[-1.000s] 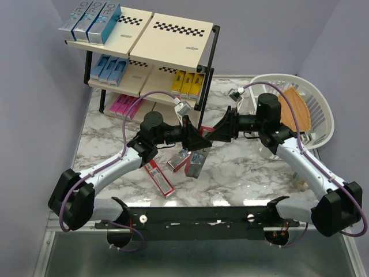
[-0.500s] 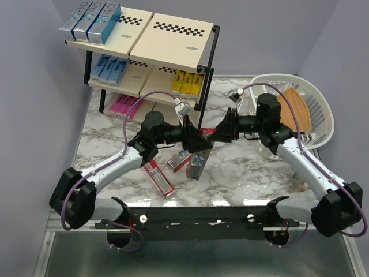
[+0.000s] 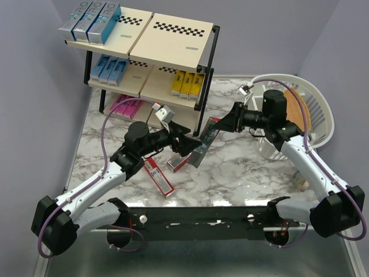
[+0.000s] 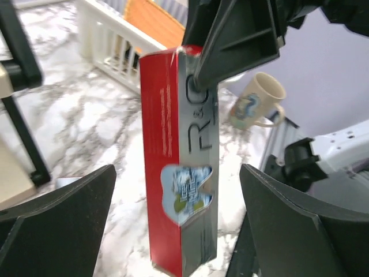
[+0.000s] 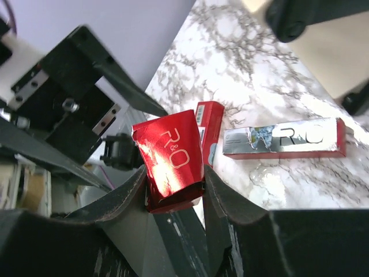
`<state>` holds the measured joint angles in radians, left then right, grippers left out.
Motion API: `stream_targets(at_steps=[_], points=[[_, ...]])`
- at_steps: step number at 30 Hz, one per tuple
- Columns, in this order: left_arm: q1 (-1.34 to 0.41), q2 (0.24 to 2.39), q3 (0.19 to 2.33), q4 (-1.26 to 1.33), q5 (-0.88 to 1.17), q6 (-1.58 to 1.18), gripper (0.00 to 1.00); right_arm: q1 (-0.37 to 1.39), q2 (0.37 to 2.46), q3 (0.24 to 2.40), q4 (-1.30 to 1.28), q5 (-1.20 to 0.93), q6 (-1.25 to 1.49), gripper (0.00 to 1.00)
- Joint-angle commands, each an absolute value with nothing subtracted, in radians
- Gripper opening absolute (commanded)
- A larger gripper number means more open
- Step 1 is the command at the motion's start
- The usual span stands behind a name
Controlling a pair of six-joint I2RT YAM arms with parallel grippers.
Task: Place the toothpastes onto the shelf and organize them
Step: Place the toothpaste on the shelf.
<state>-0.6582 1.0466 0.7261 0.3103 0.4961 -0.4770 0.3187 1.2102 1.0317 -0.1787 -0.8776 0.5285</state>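
A red and silver toothpaste box [image 3: 205, 144] hangs tilted over the middle of the table, its upper end pinched in my right gripper [image 3: 215, 129]. The right wrist view shows the box's red end [image 5: 172, 157] clamped between the right gripper's [image 5: 173, 179] fingers. My left gripper [image 3: 194, 149] is open, its fingers [image 4: 55, 231] wide on both sides of the box [image 4: 179, 167] without touching it. Two more red toothpastes [image 3: 159, 176] [image 3: 179, 163] lie on the marble. The shelf [image 3: 173, 34] at the back left holds silver-teal [image 3: 89, 20], blue [image 3: 109, 68], yellow [image 3: 189, 82] and pink [image 3: 128, 105] boxes.
A white basket [image 3: 320, 109] with a wooden board [image 3: 294, 109] in it stands at the right. A mug [image 4: 256, 107] sits in front of it near the right arm. The shelf's black post [image 3: 203, 98] is close behind the held box.
My left gripper opened, let go of the box and drew back to the left. My right gripper shut on the box's upper end and now carries it alone.
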Motion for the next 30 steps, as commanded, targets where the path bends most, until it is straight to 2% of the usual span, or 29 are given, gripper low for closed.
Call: stream_targets(at_steps=[1, 6, 16, 23, 30], points=[[-0.707, 0.934, 0.644, 0.279, 0.263, -0.335, 0.99, 0.282, 1.213, 1.068, -0.253, -0.782, 0.682, 0.31], [-0.758, 0.913, 0.581, 0.311, 0.201, -0.275, 0.99, 0.267, 1.216, 1.042, -0.255, -0.752, 0.775, 0.31], [-0.942, 0.920, 0.476, 0.462, -0.061, -0.157, 0.99, 0.222, 1.197, 0.996, -0.259, -0.742, 0.894, 0.31], [-0.991, 0.988, 0.472, 0.558, -0.121, -0.141, 0.99, 0.219, 1.189, 0.956, -0.209, -0.750, 0.945, 0.31], [-1.009, 1.052, 0.463, 0.609, -0.179, -0.175, 0.91, 0.218, 1.187, 0.916, -0.166, -0.770, 0.983, 0.31]])
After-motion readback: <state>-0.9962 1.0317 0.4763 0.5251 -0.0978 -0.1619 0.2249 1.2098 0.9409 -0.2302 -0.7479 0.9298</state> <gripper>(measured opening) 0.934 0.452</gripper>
